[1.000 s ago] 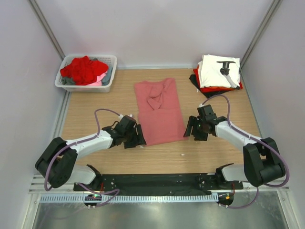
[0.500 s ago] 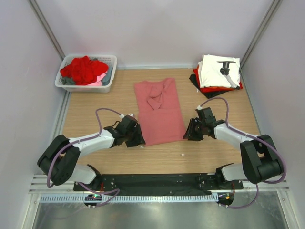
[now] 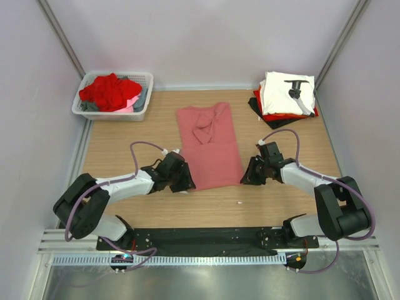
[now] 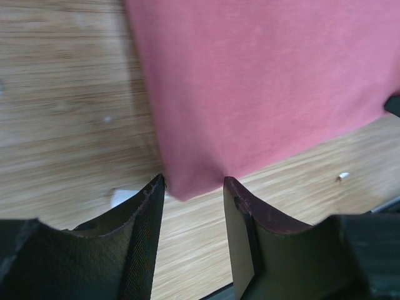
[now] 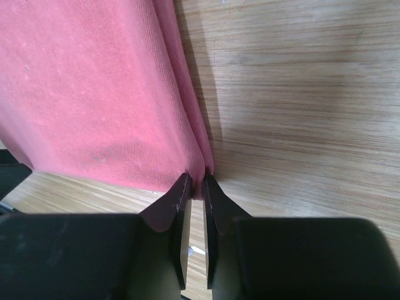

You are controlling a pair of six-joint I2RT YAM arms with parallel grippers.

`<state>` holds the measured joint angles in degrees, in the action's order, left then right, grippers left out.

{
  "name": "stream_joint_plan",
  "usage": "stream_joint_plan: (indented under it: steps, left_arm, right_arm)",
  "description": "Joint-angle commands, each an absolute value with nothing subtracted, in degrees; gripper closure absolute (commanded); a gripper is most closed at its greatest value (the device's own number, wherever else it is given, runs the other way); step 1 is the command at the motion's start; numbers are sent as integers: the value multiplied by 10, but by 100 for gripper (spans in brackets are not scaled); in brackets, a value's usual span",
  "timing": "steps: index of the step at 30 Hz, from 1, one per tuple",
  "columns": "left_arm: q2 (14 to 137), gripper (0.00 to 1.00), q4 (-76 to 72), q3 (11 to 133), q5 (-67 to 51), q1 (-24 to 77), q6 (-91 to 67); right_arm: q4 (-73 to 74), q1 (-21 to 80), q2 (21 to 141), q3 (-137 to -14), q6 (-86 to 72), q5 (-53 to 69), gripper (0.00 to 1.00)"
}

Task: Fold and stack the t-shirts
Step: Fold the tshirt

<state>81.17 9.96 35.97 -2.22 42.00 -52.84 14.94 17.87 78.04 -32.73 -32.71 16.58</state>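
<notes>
A salmon-pink t-shirt [image 3: 208, 147] lies flat in the middle of the wooden table [image 3: 125, 150]. It is folded lengthwise into a narrow strip, with its collar end towards the far wall and its hem towards the arms. The left gripper [image 3: 186, 184] sits low at the near left corner of the hem. In its wrist view the two fingers [image 4: 140, 219] stand apart with that corner of the cloth lying between their tips, and the view is too tight to tell whether either tip touches the fabric. The right gripper [image 3: 247, 177] is down at the near right corner, its fingertips [image 5: 178, 194] pressed nearly together and pinching the doubled side edge of the shirt just where it meets the hem. At the far right corner of the table lie, one on another, a white t-shirt [image 3: 278, 94] with a black print on top, a red t-shirt [image 3: 287, 116] under it, and a black t-shirt [image 3: 256, 107] at the bottom, sticking out to the left. At the far left a white plastic basket [image 3: 149, 84] holds a crumpled heap of red cloth [image 3: 107, 92] with some grey cloth [image 3: 143, 98] beside it.
</notes>
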Motion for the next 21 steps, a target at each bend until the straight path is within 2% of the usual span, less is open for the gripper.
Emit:
stream_joint_plan:
  steps: [1, 8, 14, 17, 18, 21]
  left_arm:
    - [839, 55, 43, 341, -43, 439, -546]
    - [840, 58, 33, 330, -47, 439, -549]
    - [836, 77, 33, 327, -42, 439, -550]
    - [828, 89, 41, 325, -36, 439, -552]
    - [825, 97, 48, 324, -35, 439, -552]
    - [807, 100, 82, 327, -29, 440, -552]
  right_arm:
    - [138, 179, 781, -317, -332, 185, 84]
    - [139, 181, 783, -316, -321, 208, 90]
    - [146, 180, 772, -312, -322, 205, 93]
    - [157, 180, 759, -309, -319, 198, 95]
    - [161, 180, 755, -308, -318, 196, 96]
    - [181, 181, 725, -306, -321, 196, 99]
